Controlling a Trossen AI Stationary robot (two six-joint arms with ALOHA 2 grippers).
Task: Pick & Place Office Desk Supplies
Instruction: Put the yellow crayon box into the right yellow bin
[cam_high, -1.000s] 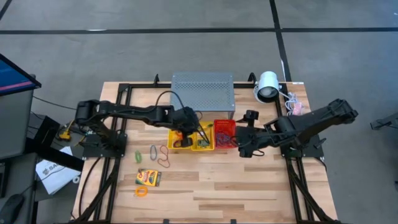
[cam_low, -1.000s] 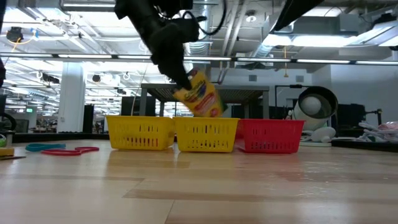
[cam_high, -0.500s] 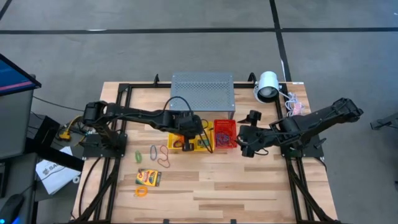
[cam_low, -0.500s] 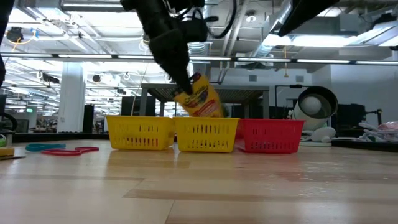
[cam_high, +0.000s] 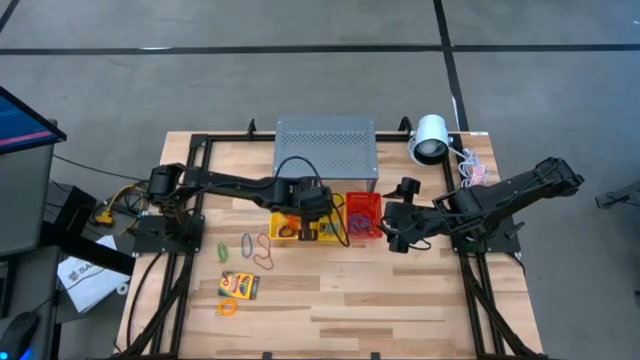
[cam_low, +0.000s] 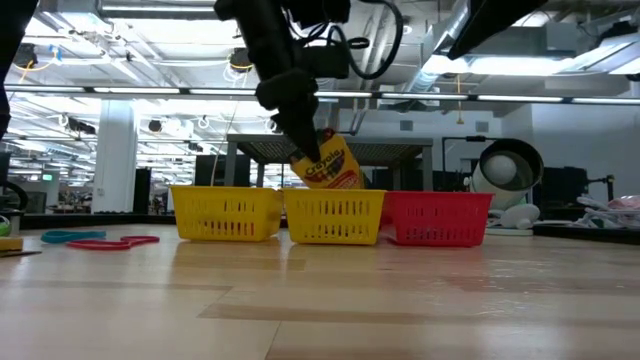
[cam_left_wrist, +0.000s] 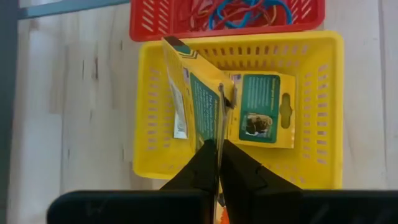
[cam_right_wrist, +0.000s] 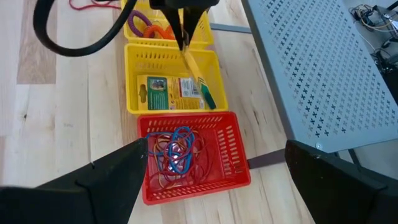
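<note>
L hand, fingers pressed together on the edge of a yellow-and-green card crayon box, holds it tilted, its lower end dipping into the middle yellow plastic mesh basket. Low view: the box sticks out above the basket rim, hand gripping its upper corner. Directly below the hand, flat on the basket floor, lies a second yellow-and-green card box.

Beyond the hand's fingertips sits a red plastic mesh basket w/ a tangle of thin blue and red band loops inside. On the hand's other side, a further yellow mesh basket w/ orange and purple loops.

R hand hangs just beside the red basket, on the side away from the L hand, fingers spread wide apart, nothing btw them.

Loose on the wooden tabletop, well apart from both hands: a third yellow-and-green card box, an orange band loop, a green loop, a blue-grey band loop and a red loop. Big grey perforated metal box stands behind the baskets.
</note>
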